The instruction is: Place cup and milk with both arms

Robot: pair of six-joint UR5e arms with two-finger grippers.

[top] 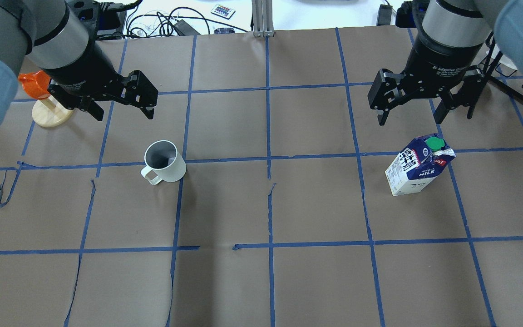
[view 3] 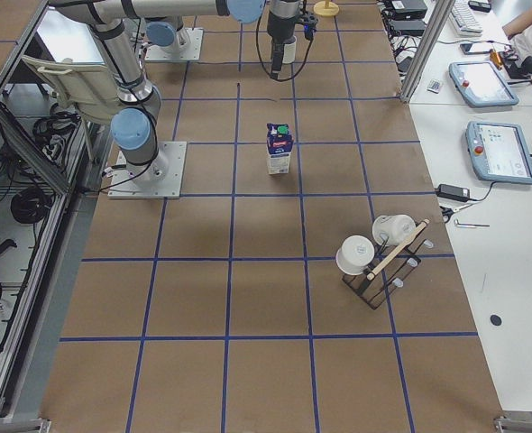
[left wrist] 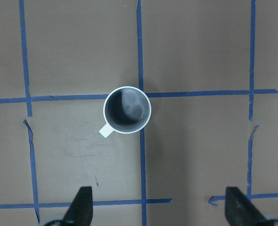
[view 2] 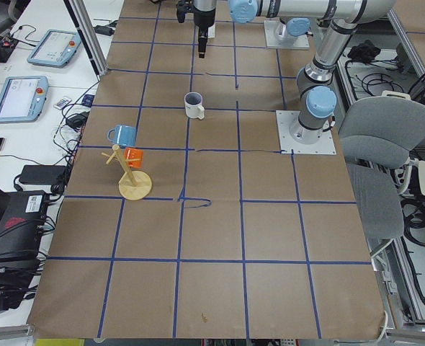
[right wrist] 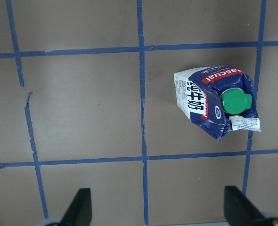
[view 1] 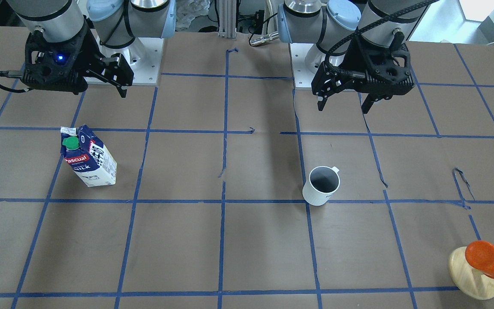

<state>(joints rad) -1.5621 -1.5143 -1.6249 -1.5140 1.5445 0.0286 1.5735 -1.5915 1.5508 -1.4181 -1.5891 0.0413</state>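
The cup (view 1: 320,186) is a white mug with a dark inside, upright on the table; it also shows in the overhead view (top: 165,161) and the left wrist view (left wrist: 127,110). My left gripper (top: 123,113) is open and empty, hovering beyond and above the cup; its fingertips (left wrist: 82,207) frame the bottom of the wrist view. The milk (top: 418,168) is a blue and white carton with a green cap, upright on the robot's right side (view 1: 90,159) (right wrist: 214,101). My right gripper (top: 411,119) is open and empty above and beyond it.
An orange cup on a round wooden stand (top: 46,106) sits just behind the left gripper near the table's far left edge, with a blue cup (view 2: 120,134) on the same stand. A rack with white mugs (view 3: 374,253) stands at the table's right end.
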